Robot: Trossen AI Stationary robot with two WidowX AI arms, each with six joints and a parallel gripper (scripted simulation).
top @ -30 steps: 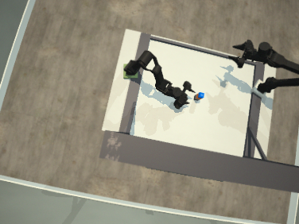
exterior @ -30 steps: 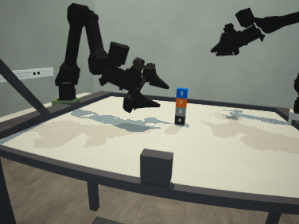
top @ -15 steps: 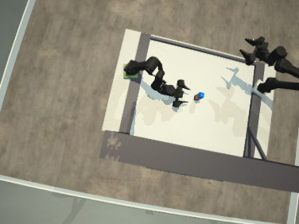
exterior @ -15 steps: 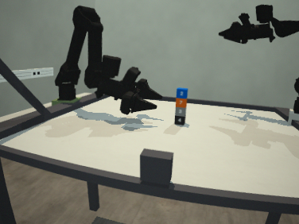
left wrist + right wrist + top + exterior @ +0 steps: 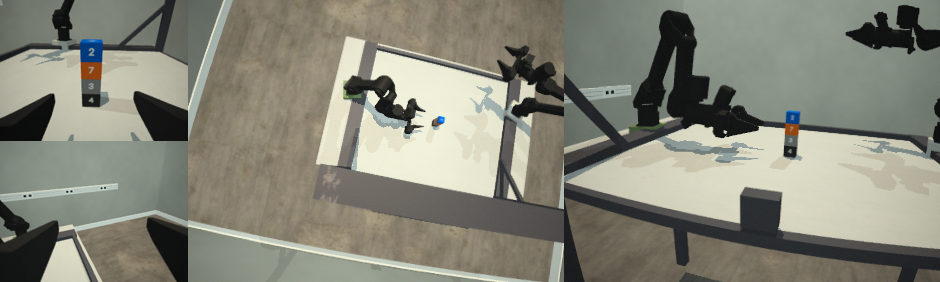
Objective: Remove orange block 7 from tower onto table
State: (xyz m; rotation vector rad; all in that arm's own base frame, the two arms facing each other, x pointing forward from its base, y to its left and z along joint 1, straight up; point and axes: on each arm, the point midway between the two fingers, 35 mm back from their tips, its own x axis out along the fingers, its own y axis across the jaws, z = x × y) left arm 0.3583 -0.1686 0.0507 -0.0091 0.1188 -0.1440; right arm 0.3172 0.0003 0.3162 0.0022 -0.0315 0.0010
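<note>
A tower of blocks (image 5: 791, 134) stands upright on the white table: blue 2 (image 5: 91, 51) on top, orange 7 (image 5: 91, 70) under it, grey 3 (image 5: 91, 86), black 4 (image 5: 91, 100) at the bottom. From above it shows as a blue top (image 5: 439, 120). My left gripper (image 5: 751, 121) is open and empty, low over the table, facing the tower a short way off; its fingers frame the tower in the left wrist view (image 5: 91, 116). My right gripper (image 5: 856, 35) is open and empty, raised high beyond the table's far edge, facing the wall.
A dark frame runs round the table. A dark grey box (image 5: 760, 210) sits on the front rail. The left arm's base stands on a green pad (image 5: 353, 87). The right arm's base (image 5: 63, 28) stands at the table's right edge.
</note>
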